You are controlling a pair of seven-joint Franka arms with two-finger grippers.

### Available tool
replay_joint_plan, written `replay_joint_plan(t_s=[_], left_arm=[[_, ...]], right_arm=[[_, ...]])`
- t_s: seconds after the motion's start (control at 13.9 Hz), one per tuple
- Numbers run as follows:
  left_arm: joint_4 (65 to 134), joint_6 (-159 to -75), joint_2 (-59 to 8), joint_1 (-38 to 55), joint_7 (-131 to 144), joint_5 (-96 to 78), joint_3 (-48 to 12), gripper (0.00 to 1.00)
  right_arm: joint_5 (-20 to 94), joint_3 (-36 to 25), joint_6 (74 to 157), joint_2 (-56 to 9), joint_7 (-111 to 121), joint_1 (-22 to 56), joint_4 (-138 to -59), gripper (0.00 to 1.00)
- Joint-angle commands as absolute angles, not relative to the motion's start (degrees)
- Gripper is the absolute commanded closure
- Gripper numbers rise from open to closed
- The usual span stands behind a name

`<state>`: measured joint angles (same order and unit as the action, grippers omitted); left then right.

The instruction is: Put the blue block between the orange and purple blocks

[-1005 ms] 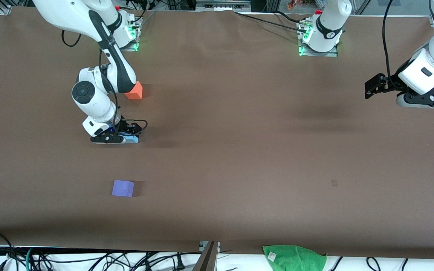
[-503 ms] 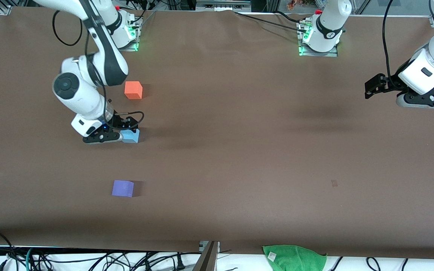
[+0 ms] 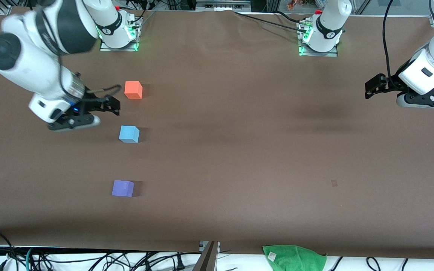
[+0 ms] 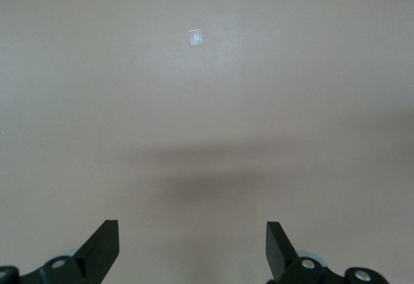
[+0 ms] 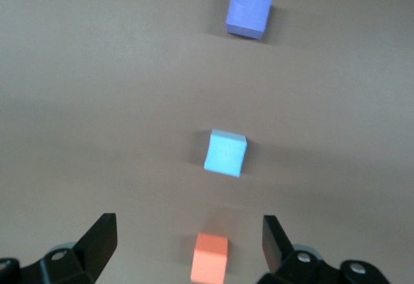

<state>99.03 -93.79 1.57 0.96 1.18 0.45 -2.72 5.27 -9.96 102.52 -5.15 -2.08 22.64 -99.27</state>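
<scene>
The blue block (image 3: 129, 134) sits on the brown table (image 3: 239, 150), in line between the orange block (image 3: 133, 90) and the purple block (image 3: 123, 188), apart from both. My right gripper (image 3: 74, 124) is open and empty, raised over the table beside the blue block toward the right arm's end. The right wrist view shows the purple block (image 5: 249, 10), the blue block (image 5: 225, 154) and the orange block (image 5: 210, 265) in a row below my right gripper (image 5: 187, 224). My left gripper (image 3: 426, 102) waits open and empty over bare table at the left arm's end, and shows open in the left wrist view (image 4: 192, 229).
A green cloth (image 3: 294, 258) lies at the table edge nearest the front camera. A small pale mark (image 3: 334, 183) is on the table surface, also in the left wrist view (image 4: 196, 37). Cables hang below that edge.
My right gripper let go of the blue block, rose and swung toward the right arm's end of the table. The blue block stays where it was set. The left arm has not moved.
</scene>
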Motion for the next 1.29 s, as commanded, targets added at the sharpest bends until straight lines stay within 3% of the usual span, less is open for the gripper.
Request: replay_joint_plan(t_s=[0.0, 0.22, 0.57, 0.79, 0.93, 1.22], left_arm=[[97.47, -93.16, 0.70, 0.79, 0.35, -0.97, -2.37, 0.00], [97.47, -93.16, 0.70, 0.79, 0.26, -0.97, -2.37, 0.00], [97.47, -93.16, 0.70, 0.79, 0.26, -0.97, -2.29, 0.00], [97.47, -93.16, 0.70, 0.79, 0.26, -0.97, -2.29, 0.00], [97.47, -93.16, 0.70, 0.79, 0.26, -0.97, -2.20, 0.00], [97.47, -93.16, 0.70, 0.79, 0.26, -1.05, -2.20, 0.00]], right_arm=[[5.19, -12.12, 95.12, -2.82, -0.35, 22.76, -95.81, 0.01], [0.98, -14.06, 93.08, -3.51, 5.51, 22.41, -91.77, 0.01], [3.78, -14.15, 93.08, -5.36, 5.54, 20.21, -91.06, 0.01], [3.61, -9.95, 91.07, -4.83, 3.88, 16.11, -91.14, 0.01], [2.99, -3.11, 89.48, -4.14, 3.25, 9.70, -91.14, 0.01], [3.34, -2.55, 89.30, -4.74, 2.12, 9.32, -89.74, 0.01]])
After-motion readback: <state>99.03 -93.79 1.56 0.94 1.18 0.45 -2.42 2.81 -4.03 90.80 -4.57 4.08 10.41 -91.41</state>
